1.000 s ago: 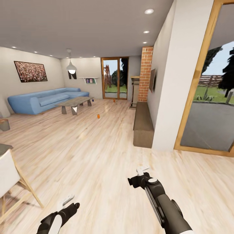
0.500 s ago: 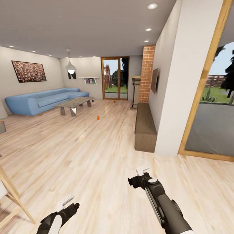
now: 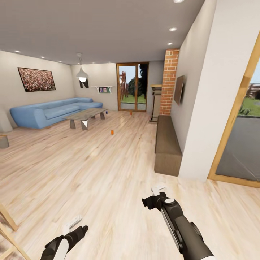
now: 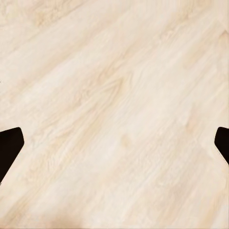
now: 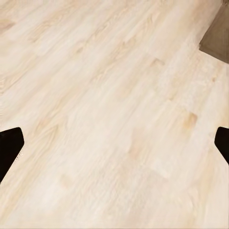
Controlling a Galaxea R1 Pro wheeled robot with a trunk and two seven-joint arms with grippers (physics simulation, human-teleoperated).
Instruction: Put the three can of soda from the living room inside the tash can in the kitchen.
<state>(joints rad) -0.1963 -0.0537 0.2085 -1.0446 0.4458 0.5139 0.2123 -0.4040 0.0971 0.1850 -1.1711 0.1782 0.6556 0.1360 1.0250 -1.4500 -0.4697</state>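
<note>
Two orange soda cans stand on the light wood floor in the head view, one [image 3: 112, 132] right of the coffee table and one [image 3: 131, 113] far off by the glass doors. A tiny dark blue spot [image 3: 107, 113] by the table's far end may be the third can; it is too small to be sure. A small grey bin with a brown rim [image 3: 3, 141], cut by the left edge, looks like the trash can. My left gripper [image 3: 72, 224] [image 4: 114, 148] and right gripper [image 3: 157, 190] [image 5: 114, 148] hang low over bare planks, both open and holding nothing.
A blue sectional sofa [image 3: 50, 112] and a coffee table [image 3: 86, 115] stand at the left. A low brown bench [image 3: 167, 144] runs along the white wall at the right, before the brick fireplace [image 3: 169, 83]. Wooden chair legs [image 3: 9, 231] poke in at the bottom left.
The camera has moved forward and swung a little, so the room has shifted and the white chair has slid almost out at the left. Both arms hold the same pose.
</note>
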